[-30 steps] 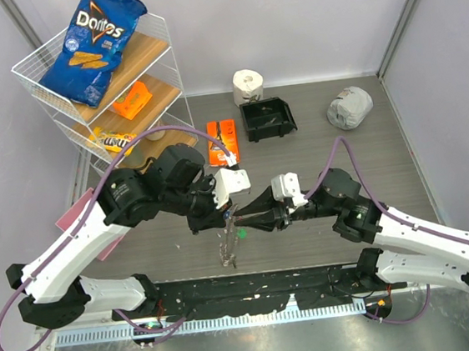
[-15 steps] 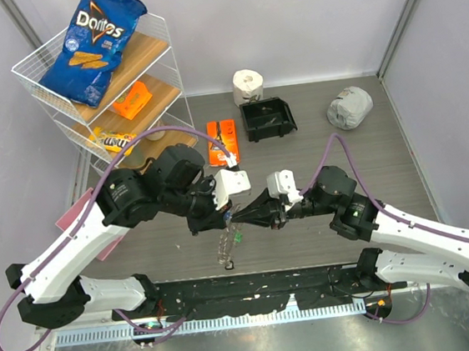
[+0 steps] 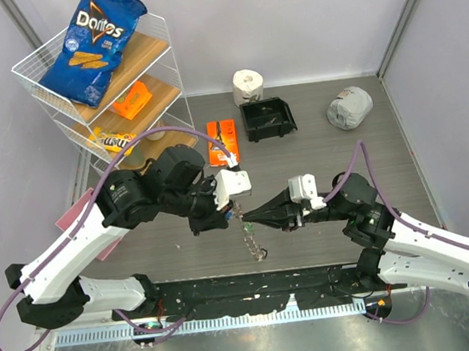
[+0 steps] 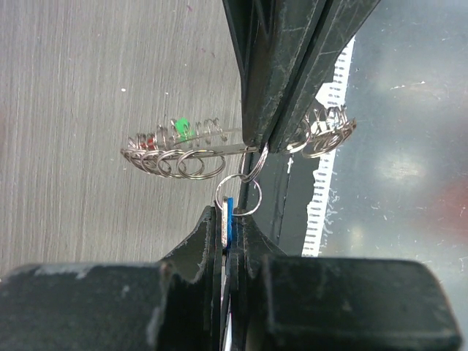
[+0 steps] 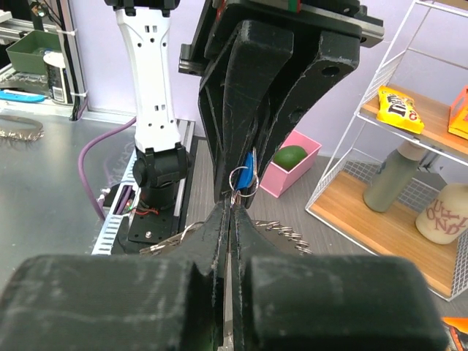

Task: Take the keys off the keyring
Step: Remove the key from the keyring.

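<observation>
My left gripper is shut on a blue-headed key. A small split ring links that key to the keyring, a silver band fringed with small rings. My right gripper is shut on the keyring's band, tip to tip with the left one. The keyring hangs below both grippers, above the table's near edge. Green and red key heads show behind the band.
A wire shelf with a Doritos bag stands at the back left. An orange packet, a black bin, a paper roll and a crumpled bag lie beyond the grippers. A pink box sits left.
The right gripper has closed on the keyring's band, and its arm has drawn back to the right. The hanging keyring has swung right. The left arm has stayed put.
</observation>
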Robot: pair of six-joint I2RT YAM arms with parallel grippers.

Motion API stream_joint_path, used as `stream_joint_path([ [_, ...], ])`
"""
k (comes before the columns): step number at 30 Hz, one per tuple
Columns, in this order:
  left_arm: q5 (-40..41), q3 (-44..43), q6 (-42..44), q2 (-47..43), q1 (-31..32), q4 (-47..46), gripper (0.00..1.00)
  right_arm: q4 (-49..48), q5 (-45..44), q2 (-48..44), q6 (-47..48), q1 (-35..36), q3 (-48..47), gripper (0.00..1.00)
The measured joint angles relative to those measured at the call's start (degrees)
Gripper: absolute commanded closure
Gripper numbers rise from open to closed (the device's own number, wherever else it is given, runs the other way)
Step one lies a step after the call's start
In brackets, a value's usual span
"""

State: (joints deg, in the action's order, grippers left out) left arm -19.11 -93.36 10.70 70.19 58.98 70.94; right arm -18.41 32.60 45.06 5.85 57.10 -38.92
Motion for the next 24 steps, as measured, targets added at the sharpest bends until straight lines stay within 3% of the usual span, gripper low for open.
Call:
stream_joint_path([
  [24, -0.98, 4.26, -1.16, -0.09, 0.0, -4.37, 1.0, -2.93, -2.45, -1.97, -2.97, 0.04, 1.01, 0.95],
])
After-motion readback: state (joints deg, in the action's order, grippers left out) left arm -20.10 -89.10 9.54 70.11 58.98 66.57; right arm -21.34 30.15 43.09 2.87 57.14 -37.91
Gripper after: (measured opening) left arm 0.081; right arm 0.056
